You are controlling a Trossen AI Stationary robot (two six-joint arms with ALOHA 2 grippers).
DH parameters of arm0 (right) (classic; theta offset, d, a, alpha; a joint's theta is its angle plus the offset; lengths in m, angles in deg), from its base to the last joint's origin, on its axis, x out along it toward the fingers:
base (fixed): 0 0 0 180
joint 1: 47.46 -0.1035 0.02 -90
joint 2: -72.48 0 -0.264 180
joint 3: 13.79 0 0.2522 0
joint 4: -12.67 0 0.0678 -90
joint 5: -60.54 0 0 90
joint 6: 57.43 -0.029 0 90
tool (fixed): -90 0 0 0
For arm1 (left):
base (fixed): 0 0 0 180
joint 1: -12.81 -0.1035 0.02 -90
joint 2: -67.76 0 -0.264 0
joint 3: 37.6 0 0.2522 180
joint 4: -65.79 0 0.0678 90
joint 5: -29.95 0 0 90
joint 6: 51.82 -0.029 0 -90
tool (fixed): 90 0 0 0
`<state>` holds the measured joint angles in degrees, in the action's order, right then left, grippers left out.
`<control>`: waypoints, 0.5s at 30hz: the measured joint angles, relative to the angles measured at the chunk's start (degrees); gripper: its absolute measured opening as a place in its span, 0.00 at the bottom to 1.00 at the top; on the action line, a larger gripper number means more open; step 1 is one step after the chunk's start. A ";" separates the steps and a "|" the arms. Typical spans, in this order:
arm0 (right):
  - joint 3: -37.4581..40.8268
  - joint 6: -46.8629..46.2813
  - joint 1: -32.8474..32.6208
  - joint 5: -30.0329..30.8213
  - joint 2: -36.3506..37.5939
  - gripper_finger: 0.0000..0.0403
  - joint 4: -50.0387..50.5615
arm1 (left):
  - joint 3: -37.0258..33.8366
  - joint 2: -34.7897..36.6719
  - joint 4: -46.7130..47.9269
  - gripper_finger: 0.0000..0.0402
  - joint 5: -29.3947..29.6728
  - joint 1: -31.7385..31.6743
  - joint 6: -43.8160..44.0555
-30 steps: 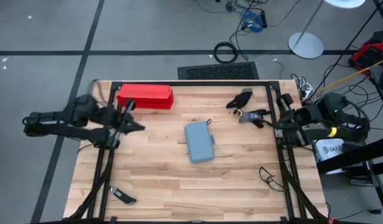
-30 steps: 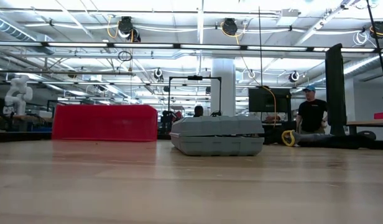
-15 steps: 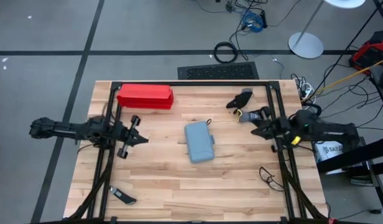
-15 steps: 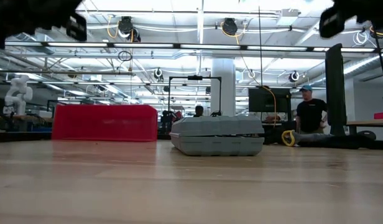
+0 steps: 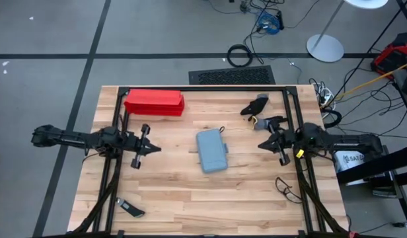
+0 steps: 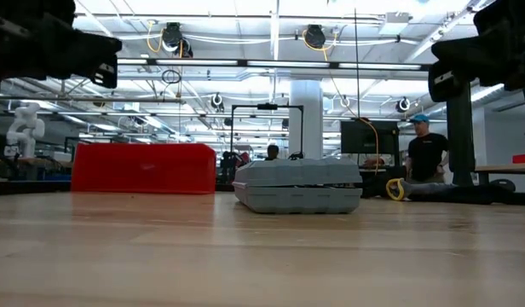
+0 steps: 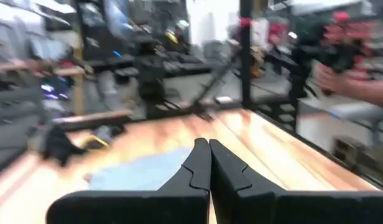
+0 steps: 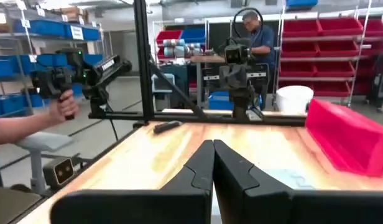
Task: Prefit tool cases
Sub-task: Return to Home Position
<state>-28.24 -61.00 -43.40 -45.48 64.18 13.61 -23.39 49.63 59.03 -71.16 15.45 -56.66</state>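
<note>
The blue-grey tool case [image 5: 212, 151] lies shut and flat in the middle of the wooden table, also in the low view [image 6: 297, 186] and as a blurred blue patch past the left fingers [image 7: 142, 172]. My left gripper [image 5: 154, 149] is shut, level, above the table left of the case, pointing at it; its fingertips meet [image 7: 208, 144]. My right gripper [image 5: 259, 145] is shut, level, right of the case, pointing at it; its fingertips meet [image 8: 212, 145]. Neither touches the case.
A long red box [image 5: 154, 103] lies at the far left of the table. Dark gloves [image 5: 258, 106] and a yellow-marked item [image 5: 266, 121] lie at the far right, a small black tool [image 5: 130, 209] near left, a pair of glasses near right. People stand beyond the table.
Both arms have come down from high above the table to a level pose, the left gripper reaching toward the case from the left, the right one from the right. The case has not moved.
</note>
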 joint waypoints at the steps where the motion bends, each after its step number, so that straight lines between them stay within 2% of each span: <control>1: 0.00 0.30 0.09 0.02 0.00 0.00 -0.53 | 0.00 0.00 -1.21 0.00 1.38 -0.03 -0.03; 4: -0.09 3.17 0.40 0.08 0.00 0.00 -2.67 | 0.00 0.11 -3.29 0.00 3.74 -0.59 -1.96; 7: -0.09 7.45 0.43 1.01 0.00 0.00 -0.93 | 0.00 0.04 -0.47 0.00 8.01 -2.73 -3.06; 10: -0.09 7.73 0.48 2.79 -0.04 0.00 1.55 | 0.00 0.04 3.05 0.00 12.61 -5.60 -2.60; 15: -0.09 8.23 -0.10 2.26 -0.03 0.00 2.74 | 0.00 0.09 3.82 0.00 3.72 -7.33 -4.76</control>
<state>-28.33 -52.77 -43.50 -43.22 64.15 16.35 -23.39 49.72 62.86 -67.44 8.13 -61.42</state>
